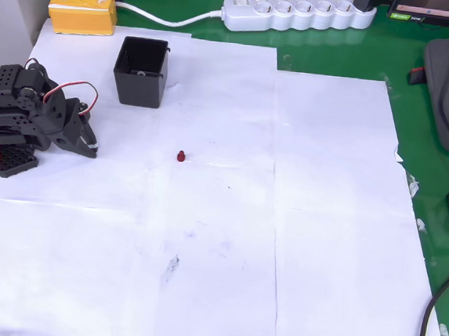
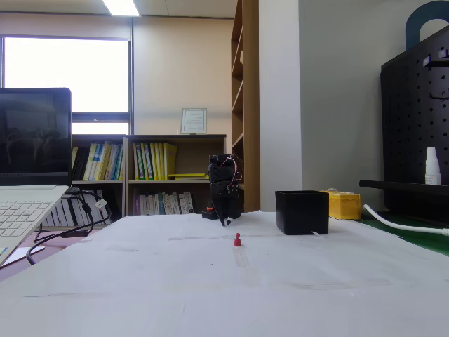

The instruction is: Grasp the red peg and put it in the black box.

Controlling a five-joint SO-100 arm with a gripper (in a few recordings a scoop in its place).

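The red peg (image 1: 181, 156) stands upright on the white paper near the middle of the table, and it also shows in the fixed view (image 2: 238, 240). The black box (image 1: 139, 90) sits open-topped behind and to the left of it in the overhead view, to the right of it in the fixed view (image 2: 302, 213). My black arm is folded at the left edge of the overhead view. Its gripper (image 1: 91, 147) points toward the peg from about a hand's width away, jaws together and holding nothing. In the fixed view the gripper (image 2: 223, 220) hangs tip-down behind the peg.
A yellow block (image 1: 82, 11) lies behind the box at the back left. A white power strip (image 1: 297, 13) and its cable run along the back edge. White paper sheets cover the green mat (image 1: 416, 137). A laptop (image 2: 28, 175) stands at the left of the fixed view.
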